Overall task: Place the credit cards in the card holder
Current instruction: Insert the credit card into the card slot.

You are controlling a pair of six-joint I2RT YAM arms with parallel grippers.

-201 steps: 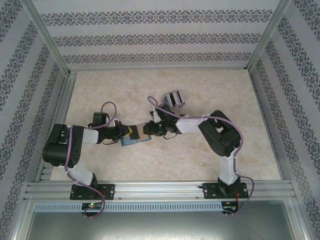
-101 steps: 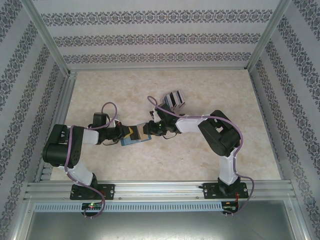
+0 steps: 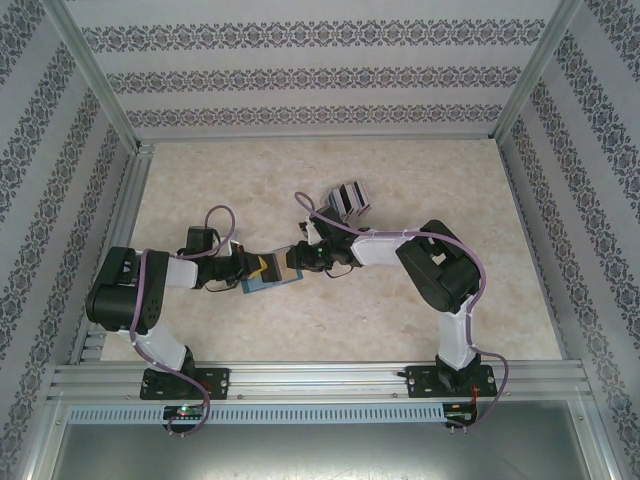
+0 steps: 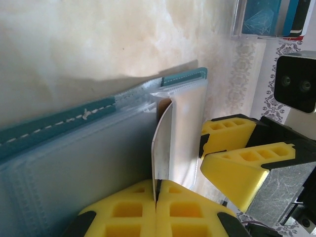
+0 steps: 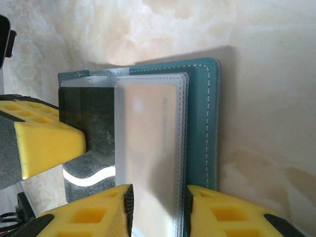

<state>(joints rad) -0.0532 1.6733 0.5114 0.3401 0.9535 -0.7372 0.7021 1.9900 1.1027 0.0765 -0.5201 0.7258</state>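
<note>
The teal card holder (image 3: 262,284) lies open on the table between both arms, its clear sleeves fanned out (image 5: 210,123). My left gripper (image 4: 157,195) is shut on the edge of one thin card, holding it upright off the holder (image 4: 49,129). My right gripper (image 5: 159,207) is part open across the width of a pale tan credit card (image 5: 148,143), which lies over the top sleeve beside the teal cover. A dark card with a white wavy line (image 5: 91,165) sits in the sleeve next to it. In the top view the grippers face each other, left (image 3: 256,266) and right (image 3: 291,262).
A clear stand with more credit cards (image 3: 347,198) sits just beyond the right wrist, also at the top right of the left wrist view (image 4: 269,17). The right gripper's fingers (image 4: 232,163) stand close beside the lifted card. Aluminium frame rails (image 3: 130,200) border the table.
</note>
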